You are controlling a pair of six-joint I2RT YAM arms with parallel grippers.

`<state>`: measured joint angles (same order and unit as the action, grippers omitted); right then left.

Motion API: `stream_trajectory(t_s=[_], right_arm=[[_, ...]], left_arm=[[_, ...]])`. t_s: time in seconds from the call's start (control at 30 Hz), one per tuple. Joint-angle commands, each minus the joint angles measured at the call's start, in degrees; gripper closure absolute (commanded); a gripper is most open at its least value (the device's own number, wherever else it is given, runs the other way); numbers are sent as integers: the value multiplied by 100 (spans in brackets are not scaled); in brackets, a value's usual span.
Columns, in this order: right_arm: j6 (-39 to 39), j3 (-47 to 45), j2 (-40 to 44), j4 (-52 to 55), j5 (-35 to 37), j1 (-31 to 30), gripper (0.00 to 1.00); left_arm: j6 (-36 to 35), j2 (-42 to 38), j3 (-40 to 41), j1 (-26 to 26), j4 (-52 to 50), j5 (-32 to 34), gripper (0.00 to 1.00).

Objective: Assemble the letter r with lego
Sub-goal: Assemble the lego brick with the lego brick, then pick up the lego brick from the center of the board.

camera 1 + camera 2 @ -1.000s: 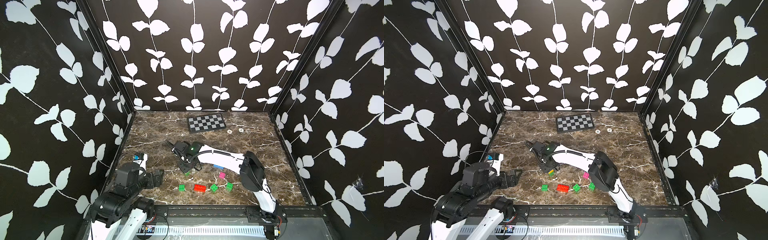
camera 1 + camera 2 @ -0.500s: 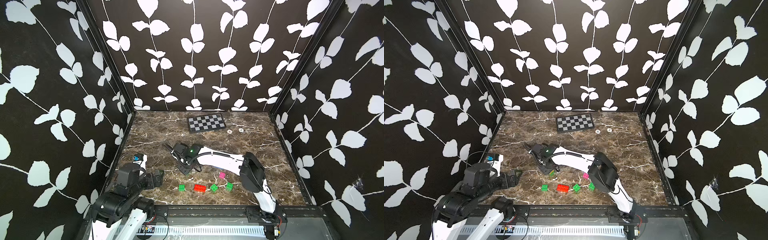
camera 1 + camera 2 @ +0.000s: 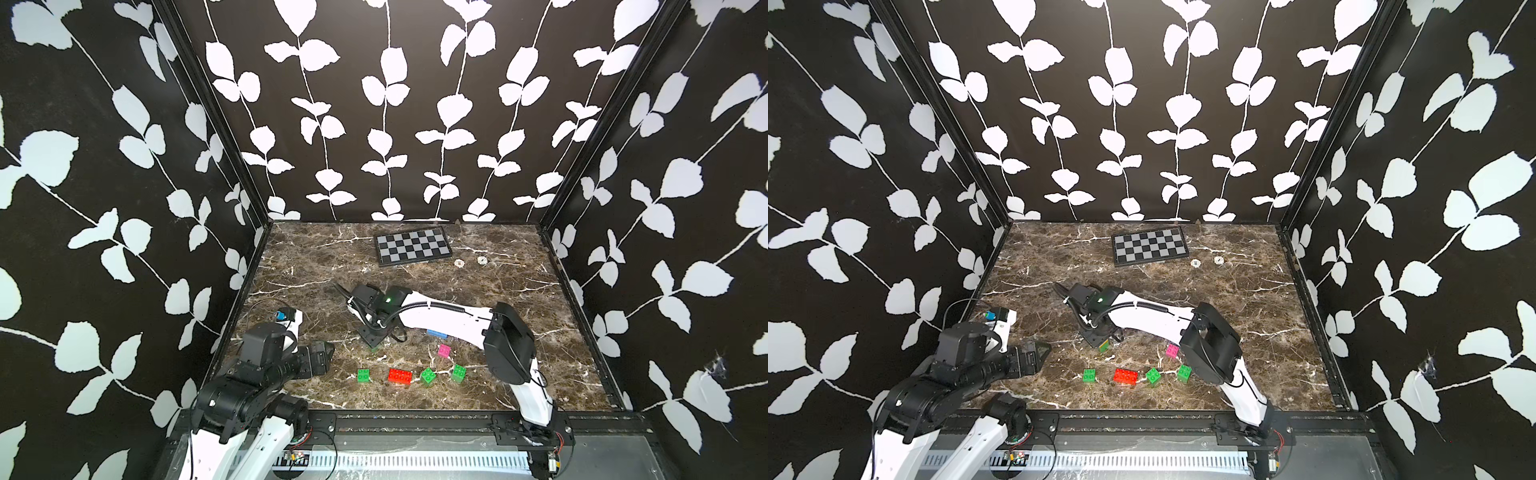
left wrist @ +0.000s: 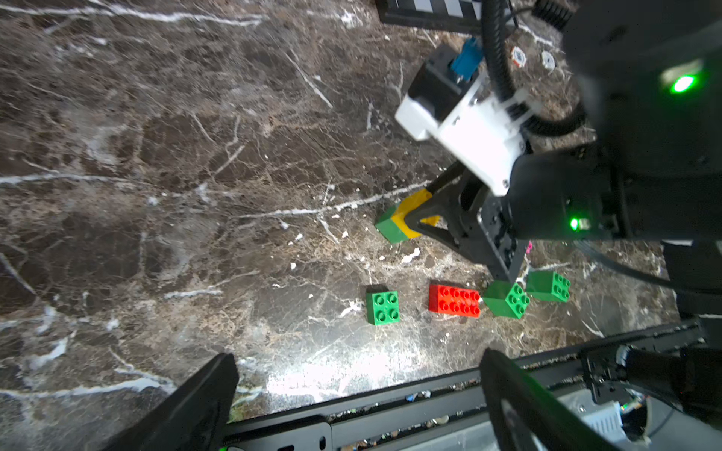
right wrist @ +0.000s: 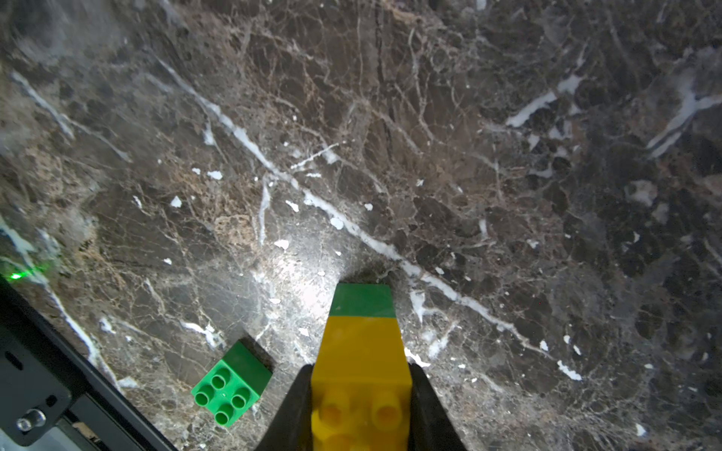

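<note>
Yellow brick (image 5: 361, 351), stacked on green brick (image 5: 361, 300), is gripped at flat sides by R hand (image 4: 418, 209), low at bench (image 4: 195, 156); L hand (image 4: 355, 365) is held open, empty. Both judged light, stiff, slick

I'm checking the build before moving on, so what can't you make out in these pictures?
blue brick: in a top view, mostly hidden under the right arm.
yellow brick: right wrist view, cut off by the frame edge.
stacked green brick: same view, studs covered by the yellow brick; table contact unclear.
two white bits: both top views, too small to identify.
</note>
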<state>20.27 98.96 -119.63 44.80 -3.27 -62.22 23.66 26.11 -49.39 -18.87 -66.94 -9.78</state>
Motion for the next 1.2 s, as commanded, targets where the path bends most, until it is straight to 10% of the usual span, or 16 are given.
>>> stream_trajectory(t_s=[0.0,0.83,1.17], right_arm=[[404,-393,-78,14,-345,59,69],[794,-329,1039,123,-109,23,33],[-66,-1290,1500,872,649,973,33]], left_arm=[[-156,52,74,-20,38,-227,1],[-196,331,-120,-15,81,-141,1],[299,350,168,-12,693,-405,1]])
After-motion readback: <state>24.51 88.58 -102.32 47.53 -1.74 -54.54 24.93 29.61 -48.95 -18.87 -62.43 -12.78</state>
